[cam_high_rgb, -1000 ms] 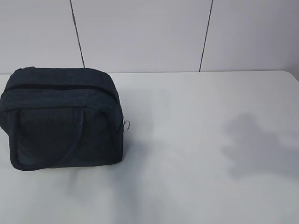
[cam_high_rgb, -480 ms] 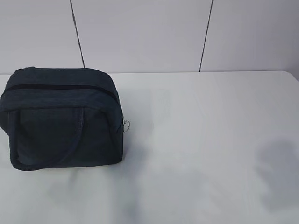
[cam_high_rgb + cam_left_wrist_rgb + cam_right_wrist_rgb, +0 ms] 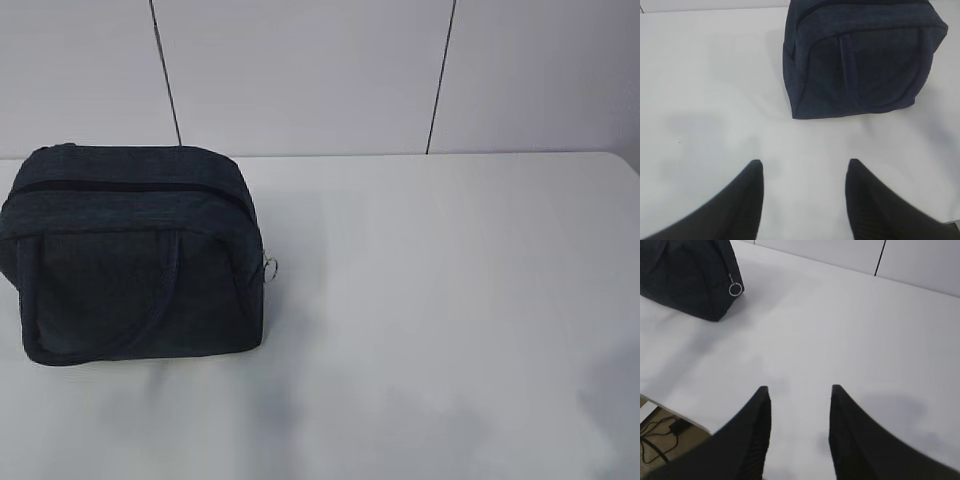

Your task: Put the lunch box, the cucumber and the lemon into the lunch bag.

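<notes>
Lunch bag (image 3: 135, 255): sitting zipped at left of frame on the surface (image 3: 450, 300); food items unseen
Left pincer (image 3: 802, 170): hanging released, empty
Right pincer (image 3: 797, 392): hanging released, empty
Risk: closed zipper is blocking loading; ring pull (image 3: 735, 289) is looking small to pinch

Bench (image 3: 450, 280): white, smooth, matte top; far edge meets a pale panelled wall; near edge visible in the right wrist view, with floor and a dark cable below it; soft grey shadows on the surface to the right of the lunch bag and in front of it.

Lunch bag (image 3: 135, 255): the one item resting directly on the bench; boxy, dark navy-grey fabric, standing upright on its base; black zipper line across the top, appearing closed; cord-like handle lying against the front face; metal ring pull (image 3: 735, 289) hanging at the bag's right end.
</notes>
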Robot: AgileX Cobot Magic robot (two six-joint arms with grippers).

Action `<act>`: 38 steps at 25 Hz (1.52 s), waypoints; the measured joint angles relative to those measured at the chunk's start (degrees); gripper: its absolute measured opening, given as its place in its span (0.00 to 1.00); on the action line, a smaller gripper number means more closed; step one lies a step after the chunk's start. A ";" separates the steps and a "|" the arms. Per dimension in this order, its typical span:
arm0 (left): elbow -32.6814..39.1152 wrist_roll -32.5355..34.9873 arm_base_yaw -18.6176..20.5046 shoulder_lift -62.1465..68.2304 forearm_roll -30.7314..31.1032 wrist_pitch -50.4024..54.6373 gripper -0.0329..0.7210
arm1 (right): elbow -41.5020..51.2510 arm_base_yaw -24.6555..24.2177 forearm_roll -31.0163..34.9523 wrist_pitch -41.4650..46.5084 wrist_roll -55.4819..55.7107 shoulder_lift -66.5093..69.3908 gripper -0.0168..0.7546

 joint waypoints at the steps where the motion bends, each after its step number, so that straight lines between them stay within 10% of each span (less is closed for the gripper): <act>1: 0.00 0.00 0.00 0.00 0.00 0.00 0.55 | 0.00 0.00 -0.17 0.93 0.00 0.00 0.39; 38: 0.12 0.10 0.00 0.00 1.05 0.00 0.55 | 1.57 -0.25 -0.56 4.09 0.65 -0.07 0.39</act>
